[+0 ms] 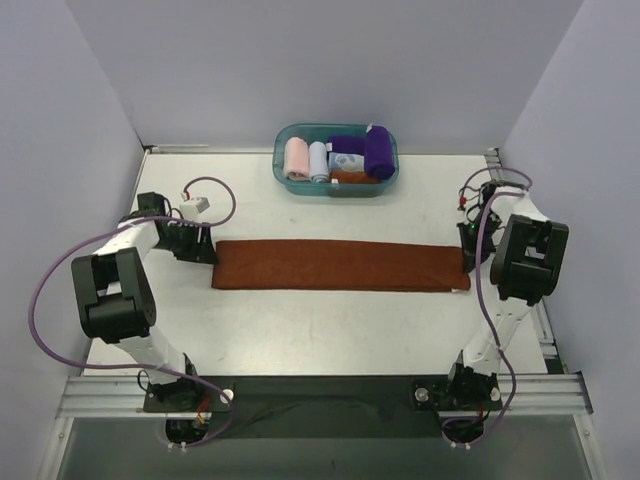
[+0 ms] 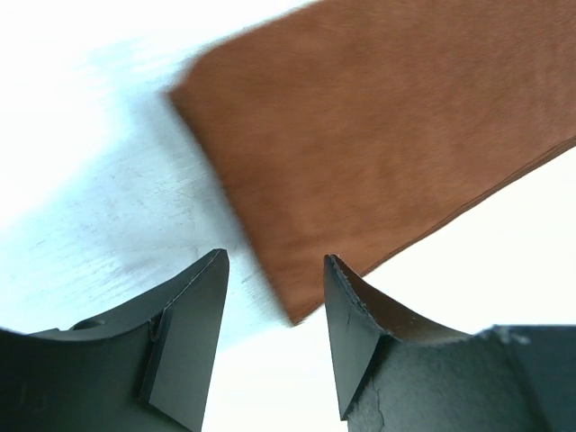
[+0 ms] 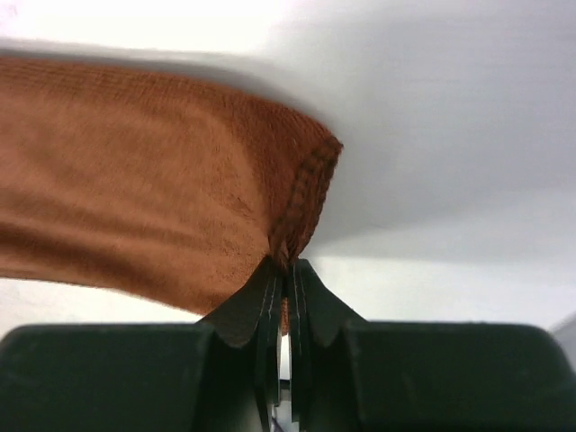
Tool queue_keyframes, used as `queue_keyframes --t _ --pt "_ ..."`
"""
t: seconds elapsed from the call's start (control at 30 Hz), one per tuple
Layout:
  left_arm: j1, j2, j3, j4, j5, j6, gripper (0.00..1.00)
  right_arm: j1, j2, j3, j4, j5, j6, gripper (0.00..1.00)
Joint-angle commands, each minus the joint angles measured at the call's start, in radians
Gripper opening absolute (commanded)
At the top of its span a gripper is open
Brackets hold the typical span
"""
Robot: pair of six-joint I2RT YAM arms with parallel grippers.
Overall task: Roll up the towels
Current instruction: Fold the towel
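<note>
Several towels in sight, one well apart from the rest. Nearer one: rust-brown towel (image 1: 340, 265), flat on the white table (image 1: 300, 330), folded into a long narrow strip running left to right between the two arms. At the strip's left end sits the left gripper (image 2: 274, 270), low over the table, fingers spread. From its wrist view the towel's near corner lies in the gap between the two dark fingers; cannot tell whether either finger touches the cloth. At the strip's right end sits the right gripper (image 3: 286, 265), jaws pressed together and pinching the towel's stitched edge. The cloth puckers into a small peak right at the fingertips. Among the farther ones: purple towel (image 1: 378, 152), rolled and standing at the right end of a teal basket (image 1: 283, 165), which sits at the far side of the table, beyond the strip's middle. Same basket holds a pink roll (image 1: 297, 158), a pale blue roll (image 1: 318, 160) and a white patterned cloth (image 1: 345, 161), packed side by side to the left of the purple towel.
</note>
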Motion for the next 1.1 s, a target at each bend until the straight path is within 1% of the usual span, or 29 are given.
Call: queue_keyframes --t 0.0,0.03,0.07,0.13,0.17,0.2,0.23,0.27,0.33,0.37,0.4,0.47,0.5,0.7,0.73,0.87,1.07 --pt "0.007 -0.075 0.001 0.034 0.029 0.006 0.57 -0.058 -0.072 0.137 -0.095 0.022 -0.081 0.00" --pt "0.007 -0.078 -0.002 0.034 0.035 0.006 0.57 -0.055 -0.077 0.163 -0.136 0.006 -0.088 0.00" --pt "0.005 -0.081 -0.003 0.034 0.043 0.004 0.58 -0.049 -0.078 0.208 -0.158 -0.041 -0.093 0.00" --pt "0.005 -0.081 -0.009 0.031 0.055 0.003 0.59 -0.020 -0.098 0.233 -0.196 -0.076 -0.093 0.00" --pt "0.007 -0.083 -0.011 0.029 0.068 0.003 0.61 -0.009 -0.106 0.240 -0.210 -0.108 -0.095 0.00" --pt "0.005 -0.083 -0.012 0.029 0.074 0.001 0.67 0.008 -0.120 0.243 -0.220 -0.148 -0.090 0.00" --pt "0.007 -0.084 -0.016 0.029 0.083 0.001 0.82 0.026 -0.124 0.247 -0.236 -0.168 -0.082 0.00" --pt "0.005 -0.084 -0.016 0.029 0.095 -0.003 0.83 0.069 -0.129 0.245 -0.244 -0.190 -0.078 0.00" --pt "0.007 -0.083 -0.014 0.029 0.106 -0.009 0.88 0.112 -0.137 0.242 -0.252 -0.240 -0.061 0.00" --pt "0.007 -0.083 -0.014 0.028 0.118 -0.014 0.95 0.155 -0.132 0.242 -0.252 -0.257 -0.043 0.00" --pt "0.007 -0.083 -0.016 0.025 0.126 -0.017 0.97 0.173 -0.126 0.251 -0.252 -0.303 -0.032 0.00" --pt "0.005 -0.081 -0.016 0.017 0.140 -0.026 0.97 0.207 -0.106 0.271 -0.250 -0.348 0.006 0.00" --pt "0.005 -0.081 -0.017 0.014 0.144 -0.034 0.97 0.242 -0.077 0.280 -0.252 -0.365 0.014 0.00" --pt "0.005 -0.071 -0.009 -0.005 0.151 -0.062 0.97 0.351 0.041 0.335 -0.241 -0.463 0.059 0.00" --pt "0.005 -0.067 -0.006 -0.006 0.148 -0.068 0.97 0.385 0.050 0.339 -0.237 -0.472 0.062 0.00" --pt "0.005 -0.040 0.000 -0.008 0.141 -0.106 0.97 0.454 0.090 0.363 -0.203 -0.477 0.088 0.00" --pt "0.005 -0.021 0.001 -0.009 0.126 -0.115 0.97 0.535 0.153 0.412 -0.178 -0.480 0.135 0.00"
